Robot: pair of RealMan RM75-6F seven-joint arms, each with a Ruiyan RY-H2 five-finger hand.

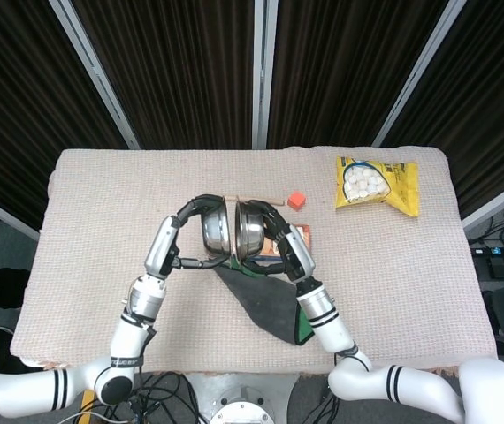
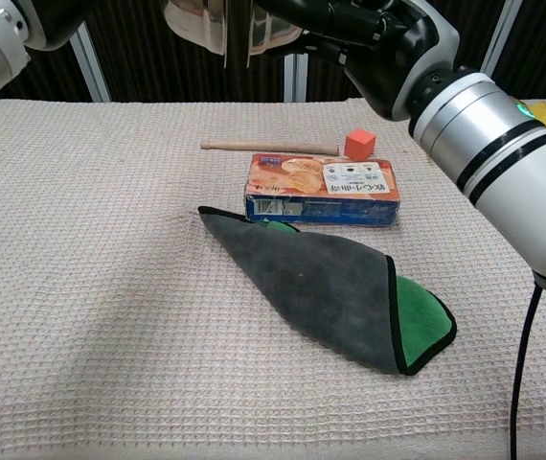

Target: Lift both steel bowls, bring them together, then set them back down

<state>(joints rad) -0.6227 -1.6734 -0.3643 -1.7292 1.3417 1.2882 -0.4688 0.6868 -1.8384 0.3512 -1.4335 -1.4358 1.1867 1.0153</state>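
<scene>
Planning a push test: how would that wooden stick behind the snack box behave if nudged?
The wooden stick looks round and slender, so it would probably roll if pushed sideways. The waffle-weave tablecloth may slow it. The red cube beside its end could stop it.

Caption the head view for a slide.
Two robot hands hold steel bowls together above a cloth and snack box.

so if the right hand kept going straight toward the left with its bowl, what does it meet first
The left hand's steel bowl. The right hand holds its steel bowl rim to rim with it above the table; a small gap remains between the rims.
</scene>
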